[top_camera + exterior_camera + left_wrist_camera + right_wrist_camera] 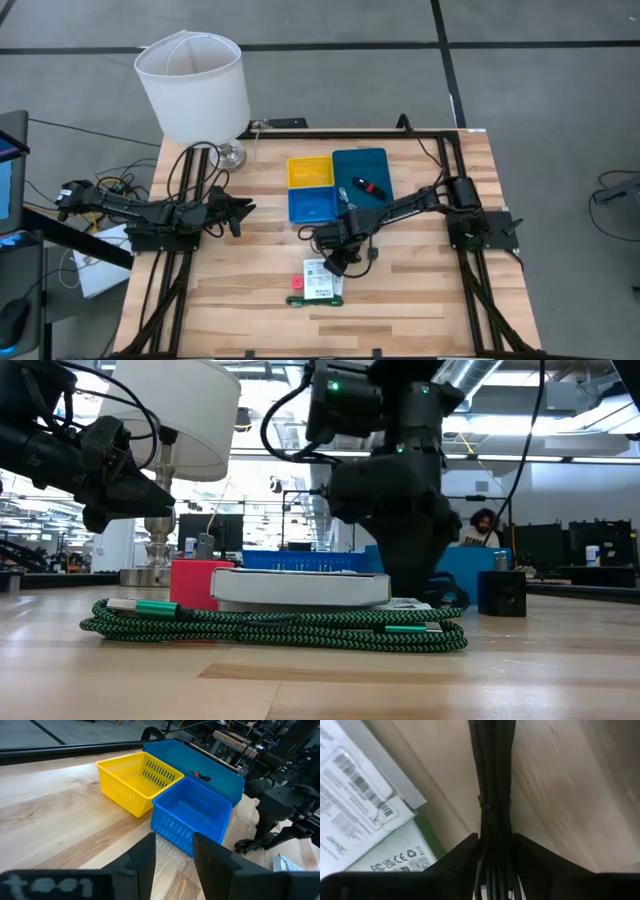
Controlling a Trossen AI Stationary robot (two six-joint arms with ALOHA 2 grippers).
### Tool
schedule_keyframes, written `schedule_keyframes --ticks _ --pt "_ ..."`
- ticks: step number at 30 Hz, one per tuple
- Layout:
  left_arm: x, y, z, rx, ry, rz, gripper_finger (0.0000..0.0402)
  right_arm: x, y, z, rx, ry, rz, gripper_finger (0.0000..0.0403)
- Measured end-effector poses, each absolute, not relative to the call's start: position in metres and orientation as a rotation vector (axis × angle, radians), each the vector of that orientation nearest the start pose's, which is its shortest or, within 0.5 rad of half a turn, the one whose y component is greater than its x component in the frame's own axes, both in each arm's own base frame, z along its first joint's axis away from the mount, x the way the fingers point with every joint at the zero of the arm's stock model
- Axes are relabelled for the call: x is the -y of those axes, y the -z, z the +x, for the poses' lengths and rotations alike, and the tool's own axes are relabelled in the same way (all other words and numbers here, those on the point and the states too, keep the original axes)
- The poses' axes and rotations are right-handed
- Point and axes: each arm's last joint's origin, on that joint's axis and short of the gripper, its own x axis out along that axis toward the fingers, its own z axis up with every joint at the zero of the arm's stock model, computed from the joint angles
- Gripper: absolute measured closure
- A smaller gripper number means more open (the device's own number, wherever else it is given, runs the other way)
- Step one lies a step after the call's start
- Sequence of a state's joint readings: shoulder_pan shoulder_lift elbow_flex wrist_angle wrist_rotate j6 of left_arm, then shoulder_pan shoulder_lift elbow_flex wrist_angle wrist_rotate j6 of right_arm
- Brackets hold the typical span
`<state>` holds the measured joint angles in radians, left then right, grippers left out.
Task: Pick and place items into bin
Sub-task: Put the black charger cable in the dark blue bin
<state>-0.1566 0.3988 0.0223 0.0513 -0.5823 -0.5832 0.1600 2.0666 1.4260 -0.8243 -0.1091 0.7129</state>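
Observation:
A black cable bundle (495, 795), bound by a tie, lies on the wooden table just to the right of a white printed packet (322, 280). My right gripper (340, 258) points down over it, shut on it. A pink bit (296, 283) and a green braided cable (270, 625) lie by the packet. The bin set stands beyond: yellow (310, 172), blue (313, 206) and a teal tray (345, 165) with a red-and-black piece (370, 187) inside. My left gripper (174, 855) waits open at the table's left, with nothing between its fingers. My right gripper has the black cable bundle (495, 845) between its two fingers, a little past the tie; the bundle fills the gap. The fingers (465, 855) come from above, pointing down, one on each side of its length. The bundle lies on the table.
A white lampshade on a metal lamp (195, 85) stands at the far left corner. A small black block (502, 593) sits on the table right of my right gripper. Bare wood (430, 300) lies at the near right.

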Motion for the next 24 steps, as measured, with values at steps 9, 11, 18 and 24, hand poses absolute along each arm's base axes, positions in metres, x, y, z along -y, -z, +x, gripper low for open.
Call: schedule_keyframes --ticks 9,11,18,24 --pt "0.002 -0.142 0.115 -0.173 -0.496 -0.451 0.0286 -0.063 -0.141 0.382 -1.487 0.317 0.583 0.0353" --pt "0.002 -0.142 0.115 -0.173 -0.496 -0.452 0.0286 -0.063 -0.141 0.381 -1.492 0.319 0.6 0.0353" --pt "0.002 -0.142 0.115 -0.173 -0.496 -0.452 0.0286 -0.066 -0.162 0.388 -1.496 0.316 0.612 0.0353" --pt "0.002 -0.142 0.115 -0.173 -0.496 -0.452 0.0286 -0.064 -0.202 0.39 -1.419 0.342 0.579 0.0353"
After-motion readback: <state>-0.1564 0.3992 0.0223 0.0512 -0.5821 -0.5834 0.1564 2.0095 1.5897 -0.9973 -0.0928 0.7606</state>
